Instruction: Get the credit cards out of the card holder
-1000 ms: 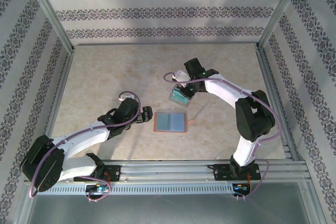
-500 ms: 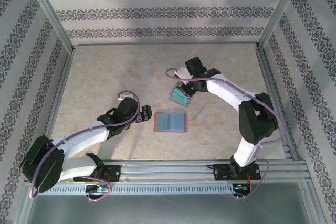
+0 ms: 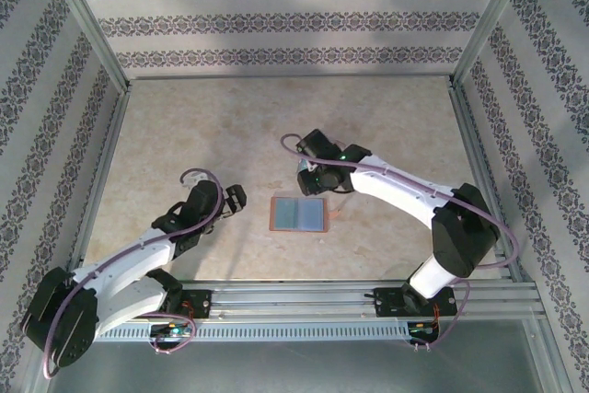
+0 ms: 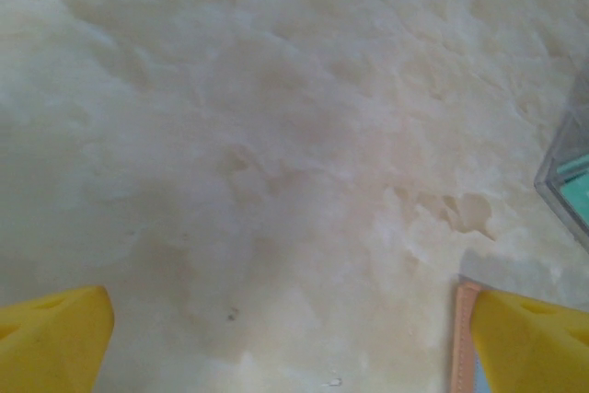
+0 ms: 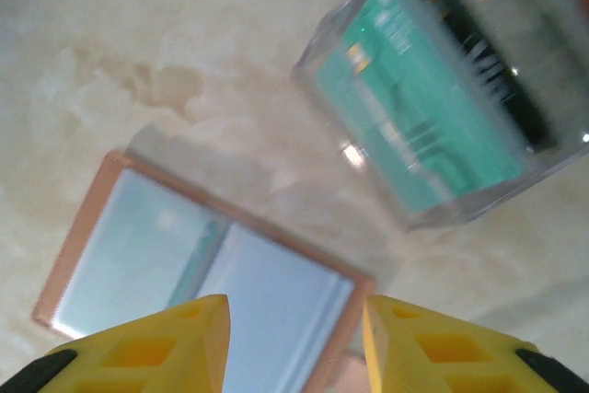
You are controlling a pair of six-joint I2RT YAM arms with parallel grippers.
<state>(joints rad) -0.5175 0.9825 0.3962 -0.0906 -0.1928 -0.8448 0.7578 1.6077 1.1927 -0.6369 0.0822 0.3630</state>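
The card holder (image 3: 297, 214) lies open flat on the table, grey-blue panels up inside a brown border (image 5: 83, 236). A thin teal strip (image 5: 195, 264) shows along its fold. A teal credit card (image 5: 414, 126) and a dark one (image 5: 502, 52) lie in a clear plastic tray (image 5: 368, 163) just beyond it. My right gripper (image 3: 309, 187) hovers over the holder's far edge, open, with nothing between its yellow fingers (image 5: 152, 352). My left gripper (image 3: 236, 198) stands wide open left of the holder, whose brown edge (image 4: 463, 338) sits by its right finger (image 4: 529, 342).
The tray's corner (image 4: 569, 181) reaches into the left wrist view at the right. Metal frame posts and patterned walls (image 3: 294, 25) enclose the marble-look table (image 3: 212, 126) on three sides, with a rail (image 3: 304, 296) along the near edge.
The right gripper has opened and swung from above the tray toward the card holder. The left arm has drawn back a little to the left, still wide open.
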